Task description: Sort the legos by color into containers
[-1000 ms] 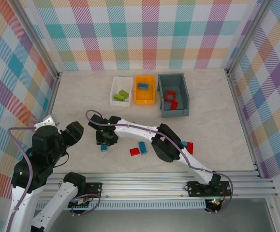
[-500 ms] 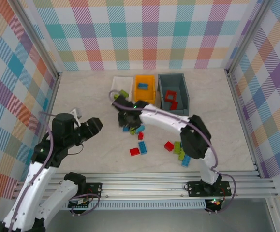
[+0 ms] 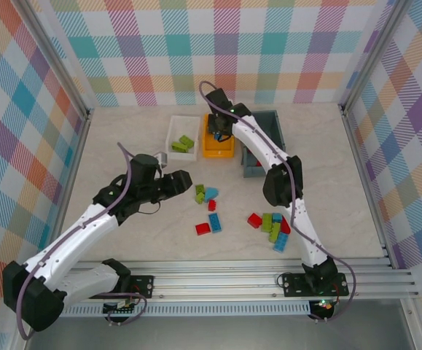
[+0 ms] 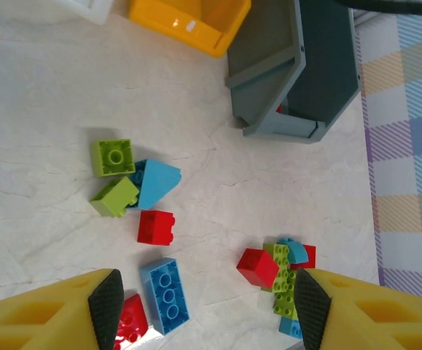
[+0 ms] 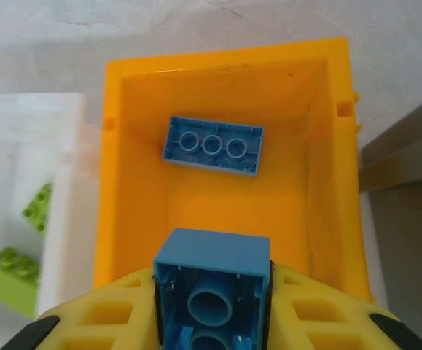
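Legos (image 3: 214, 222) dot the marbled table (image 3: 123, 138) inside plaid walls (image 3: 225, 44); right end effector (image 5: 211, 292) pinches a blue brick (image 5: 211, 255), left end effector (image 4: 207, 310) spread.

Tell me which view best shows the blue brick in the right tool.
Right wrist: the blue brick sits close up in the right tool, over the orange bin. From the top, the arm hides it. The left wrist camera faces loose bricks instead.
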Controlling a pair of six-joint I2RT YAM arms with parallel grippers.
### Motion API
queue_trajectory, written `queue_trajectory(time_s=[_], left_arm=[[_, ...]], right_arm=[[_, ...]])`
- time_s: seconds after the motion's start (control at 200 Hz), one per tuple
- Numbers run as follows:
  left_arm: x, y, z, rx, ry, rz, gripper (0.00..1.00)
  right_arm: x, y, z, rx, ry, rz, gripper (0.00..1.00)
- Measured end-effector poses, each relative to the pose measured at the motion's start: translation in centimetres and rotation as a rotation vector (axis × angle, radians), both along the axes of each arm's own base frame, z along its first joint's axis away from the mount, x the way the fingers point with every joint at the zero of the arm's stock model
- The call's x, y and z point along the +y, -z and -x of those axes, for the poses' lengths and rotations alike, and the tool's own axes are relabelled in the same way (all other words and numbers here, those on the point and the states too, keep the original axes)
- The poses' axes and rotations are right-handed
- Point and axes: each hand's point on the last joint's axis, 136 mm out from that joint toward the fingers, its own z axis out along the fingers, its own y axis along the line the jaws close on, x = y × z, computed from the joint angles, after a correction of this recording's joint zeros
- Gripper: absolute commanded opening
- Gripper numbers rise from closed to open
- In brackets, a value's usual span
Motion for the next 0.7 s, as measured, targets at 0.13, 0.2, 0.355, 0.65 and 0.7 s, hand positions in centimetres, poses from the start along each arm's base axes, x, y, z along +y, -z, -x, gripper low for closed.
queue_trajectory(time_s=[0.13,0.2,0.355,0.65,0.7], left_arm=[[-1.3,1.0,-0.1,0.006,0.02,-0.028,0.65],[-1.6,1.6,-0.1,0.012,0.024,-0.048,0.64],[-1.8,2.2,-0.1,0.01,0.017,-0.08,0.65],[-1.6,5.4,-0.7,0.095,-0.013,-0.176,0.63],[-1.6,6.3,-0.8,0.123,-0.014,-0.205,0.62]], right_arm=[[-0.3,2.6,0.2,0.057,-0.032,0.035,0.51],[-0.2,3.0,0.5,0.07,-0.053,0.038,0.56],[0.8,2.0,0.8,0.054,-0.102,0.03,0.6],[3.2,-8.2,3.7,-0.097,-0.185,-0.021,0.58],[3.2,-11.3,5.0,-0.14,-0.199,-0.036,0.58]])
